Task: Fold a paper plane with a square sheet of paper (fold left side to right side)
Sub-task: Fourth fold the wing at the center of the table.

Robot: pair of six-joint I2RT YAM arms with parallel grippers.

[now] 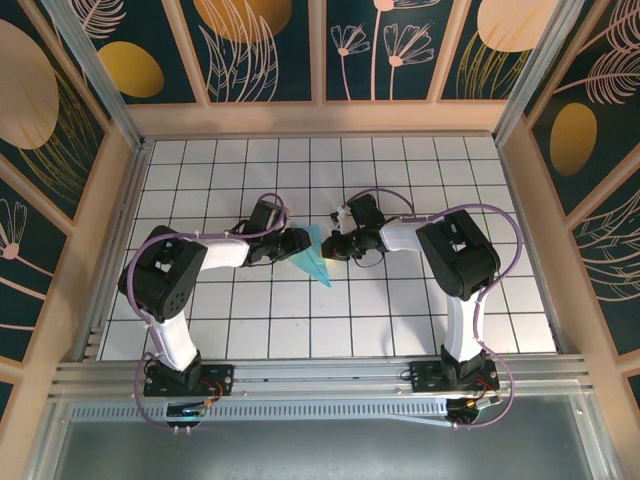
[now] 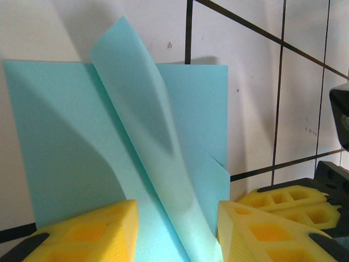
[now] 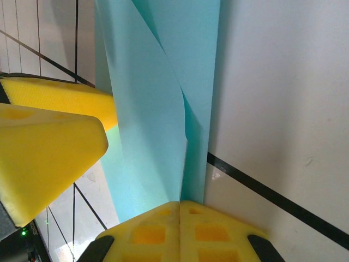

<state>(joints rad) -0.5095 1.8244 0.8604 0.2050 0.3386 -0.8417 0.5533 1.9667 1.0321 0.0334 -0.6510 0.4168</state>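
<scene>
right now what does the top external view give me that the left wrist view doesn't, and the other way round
Top external gives the layout: the left arm and right arm whole from their bases, the left gripper and right gripper meeting at the light-blue paper, which reads as a slim pointed shape.

Left wrist gives the detail: a flap of the sheet curling up off the flat layer, between the left gripper's yellow fingers, jaws apart.

Both share the paper lying on the gridded table.
</scene>
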